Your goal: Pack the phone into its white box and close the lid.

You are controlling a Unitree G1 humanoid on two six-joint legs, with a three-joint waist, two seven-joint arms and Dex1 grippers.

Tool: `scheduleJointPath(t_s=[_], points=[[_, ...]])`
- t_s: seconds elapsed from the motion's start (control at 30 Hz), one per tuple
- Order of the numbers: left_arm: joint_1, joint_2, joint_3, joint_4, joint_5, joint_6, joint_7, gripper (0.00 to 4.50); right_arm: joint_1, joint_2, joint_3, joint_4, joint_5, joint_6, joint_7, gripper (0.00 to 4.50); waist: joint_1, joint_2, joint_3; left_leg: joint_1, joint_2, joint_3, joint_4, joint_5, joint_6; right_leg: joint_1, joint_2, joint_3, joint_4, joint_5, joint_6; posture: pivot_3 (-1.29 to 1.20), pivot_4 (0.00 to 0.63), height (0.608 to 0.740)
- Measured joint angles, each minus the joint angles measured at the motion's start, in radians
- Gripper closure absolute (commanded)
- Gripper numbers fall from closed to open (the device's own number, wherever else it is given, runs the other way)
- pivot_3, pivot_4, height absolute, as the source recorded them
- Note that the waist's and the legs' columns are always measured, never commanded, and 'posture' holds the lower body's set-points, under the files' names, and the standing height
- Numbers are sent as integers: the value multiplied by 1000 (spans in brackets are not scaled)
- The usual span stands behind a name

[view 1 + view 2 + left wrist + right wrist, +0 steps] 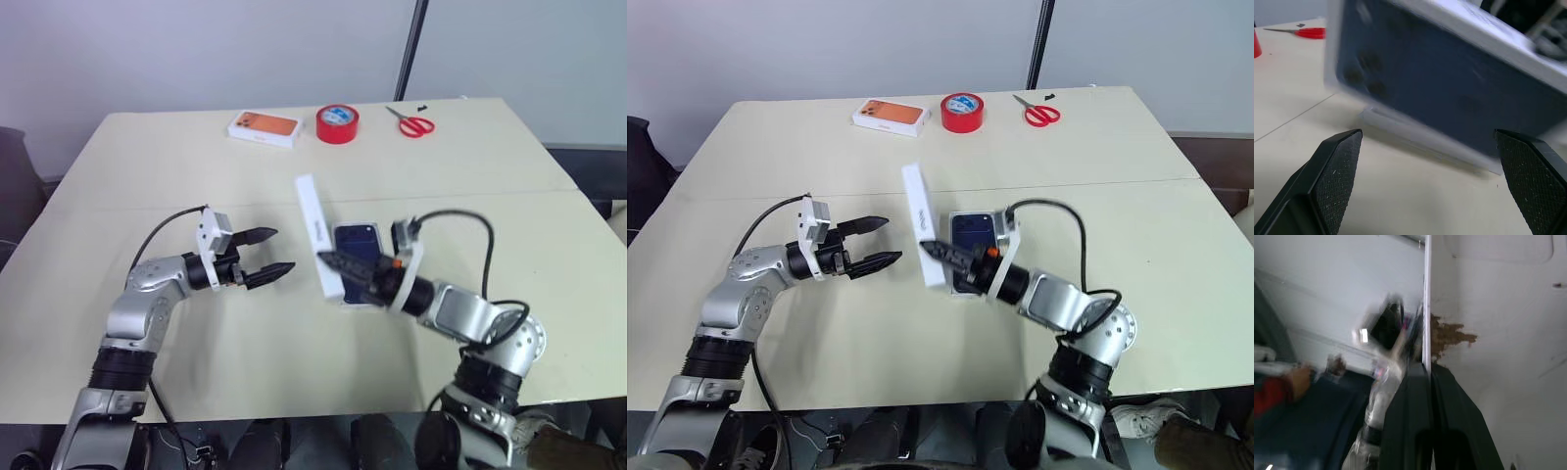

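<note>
White lid (317, 235) in R hand (333, 262), label unreadable.

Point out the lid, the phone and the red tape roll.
lid (315, 233): left eye view, on its white side wall.
phone (357, 241): left eye view, on its dark blue back.
red tape roll (337, 124): left eye view, on its outer rim.

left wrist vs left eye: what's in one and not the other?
Left wrist alone: the dark blue phone picture on the lid's outer face, seen close between the open left gripper's fingers.

Left eye alone: the phone lying in the white box, the right gripper shut on the lid's wall, the orange-topped box.

Both: the lid held on edge, the left gripper, the scissors, the red tape, the table.
</note>
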Motion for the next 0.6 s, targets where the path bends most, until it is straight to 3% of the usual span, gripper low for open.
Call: scheduleJointPath(t_s=[0.13, 0.17, 0.27, 0.47, 0.6], points=[[5, -6, 1, -12, -12, 12, 14, 0, 56, -146, 187, -10, 220, -196, -125, 4487, -4, 0, 0, 0, 1, 0, 0, -1, 2, 0, 2, 0, -1, 0, 0, 0, 150, 740], [5, -9, 0, -17, -17, 21, 14, 245, 56, -166, 212, -9, 230, -230, -139, 4498, -4, 0, 0, 0, 0, 1, 0, -1, 2, 0, 2, 0, -1, 0, 0, 0, 150, 740], [23, -11, 0, -44, -30, 50, 13, 1335, 55, -206, 264, 11, 244, -325, -160, 4500, -1, 0, 0, 0, 0, 1, 0, -1, 2, 1, 2, 0, -1, 0, 0, 0, 150, 740], [87, -41, -20, -71, -34, 68, 26, 4376, 51, -223, 310, 38, 219, -444, -146, 4500, 2, 0, 0, 0, 1, 0, 0, -1, 2, 1, 2, 0, -1, 0, 0, 0, 150, 740], [86, -101, -49, -73, 4, 39, 82, 4452, 49, -228, 323, 41, 147, -491, -111, 4500, 7, 0, 0, 0, 0, 1, 0, -1, 2, 2, 2, 0, -3, 0, 0, 0, 150, 740]])
